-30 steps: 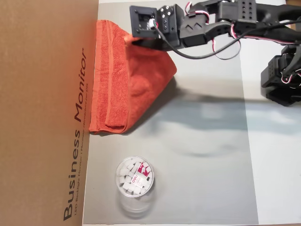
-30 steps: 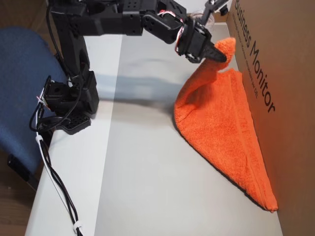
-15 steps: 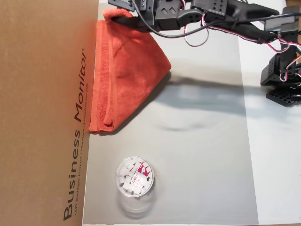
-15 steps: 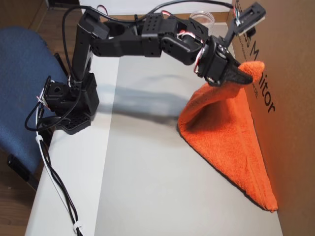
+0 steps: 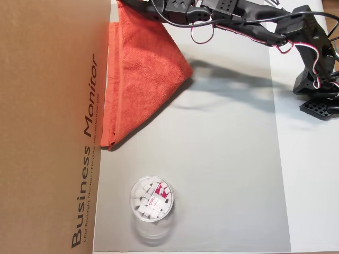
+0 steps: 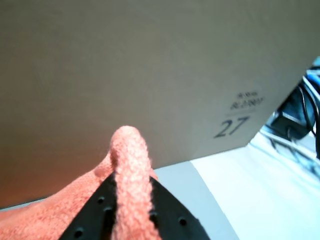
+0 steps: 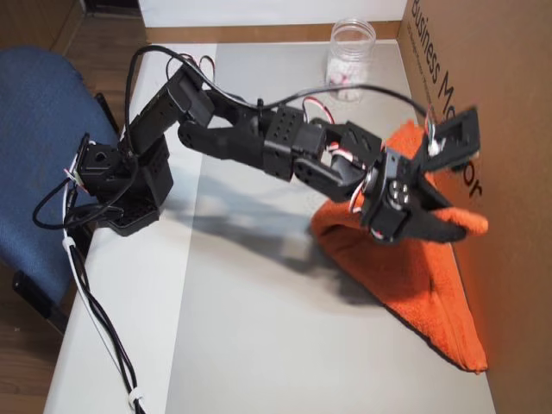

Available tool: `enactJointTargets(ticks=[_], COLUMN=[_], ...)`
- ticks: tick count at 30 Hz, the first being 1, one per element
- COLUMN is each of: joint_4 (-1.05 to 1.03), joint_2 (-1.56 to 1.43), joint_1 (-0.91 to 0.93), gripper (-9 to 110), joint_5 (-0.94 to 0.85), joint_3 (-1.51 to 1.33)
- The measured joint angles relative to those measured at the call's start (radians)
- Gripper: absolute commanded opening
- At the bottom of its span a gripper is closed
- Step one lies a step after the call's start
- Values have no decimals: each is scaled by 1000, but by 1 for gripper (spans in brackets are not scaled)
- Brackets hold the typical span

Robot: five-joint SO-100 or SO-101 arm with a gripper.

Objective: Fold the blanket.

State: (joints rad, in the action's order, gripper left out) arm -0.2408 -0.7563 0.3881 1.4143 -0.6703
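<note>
The orange-red blanket (image 5: 140, 69) lies on the grey mat against the cardboard box, folded over into a rough triangle. My gripper (image 5: 133, 5) is at the top edge of an overhead view, shut on one raised corner of the blanket. In the other overhead view the gripper (image 7: 466, 226) holds that corner up beside the box wall, and the blanket (image 7: 423, 276) hangs from it like a tent. The wrist view shows the fuzzy corner of the blanket (image 6: 127, 160) pinched between the black jaws of the gripper (image 6: 131, 186).
A large cardboard box (image 5: 53, 127) marked "Business Monitor" bounds the blanket's side. A clear jar (image 5: 152, 199) of white pieces stands on the grey mat (image 5: 228, 159). The arm's base (image 7: 121, 190) sits at the table edge beside a blue chair (image 7: 34, 129).
The gripper has carried the blanket's corner further along the box wall, stretching the arm out. The lifted layer has been drawn over the rest, narrowing the blanket's outline.
</note>
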Motion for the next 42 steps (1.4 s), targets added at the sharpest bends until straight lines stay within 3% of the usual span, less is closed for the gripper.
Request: enactJointTargets(ticks=[15, 27, 42], joint_4=[187, 198, 198], joint_2=[219, 362, 408], joint_1=[80, 84, 120], gripper=[0, 0, 0], joint_5=[172, 393, 357], joint_3=[12, 196, 201])
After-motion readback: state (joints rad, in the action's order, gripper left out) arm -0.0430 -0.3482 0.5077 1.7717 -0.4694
